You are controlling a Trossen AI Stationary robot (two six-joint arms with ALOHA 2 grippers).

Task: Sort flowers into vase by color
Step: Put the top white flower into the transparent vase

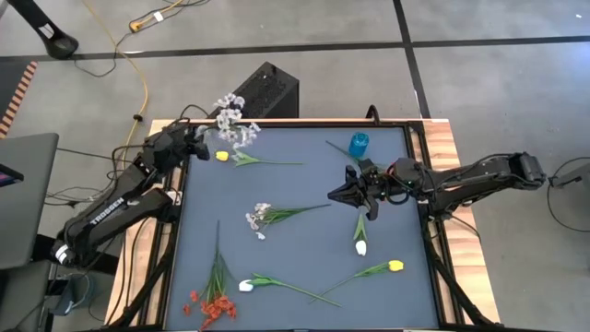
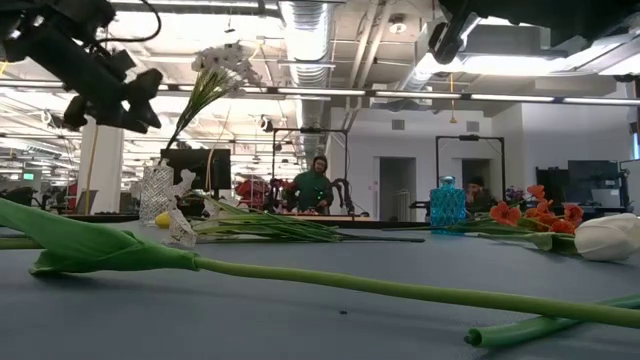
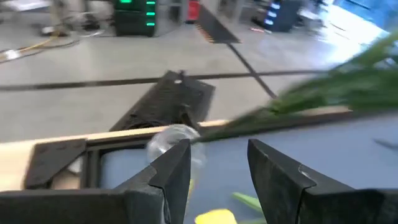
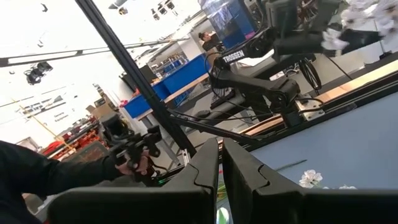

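Note:
A clear glass vase [image 2: 156, 192] stands at the table's far left corner. A bunch of small white flowers [image 1: 232, 123] stands with its stem in the vase. My left gripper [image 1: 201, 138] hovers open just left of the vase [image 3: 175, 138], fingers clear of it. A blue vase [image 1: 359, 144] stands at the far right. My right gripper [image 1: 334, 195] hangs shut in the air in front of the blue vase. Loose on the mat lie two white tulips [image 1: 360, 247], [image 1: 246, 286], two yellow tulips [image 1: 221, 155], [image 1: 395, 266], a white sprig [image 1: 258, 219] and red-orange flowers [image 1: 212, 304]. My right gripper's fingers stand almost together, and a sliver of green and white [image 4: 219, 211] shows in the slit between them. That is something lying on the table beneath.
A green stem [image 1: 348, 154] lies between the blue vase and my right gripper. A black box [image 1: 267, 88] sits on the floor beyond the far edge. A raised black rim [image 1: 442, 138] frames the mat. People sit in the room behind [image 2: 312, 185].

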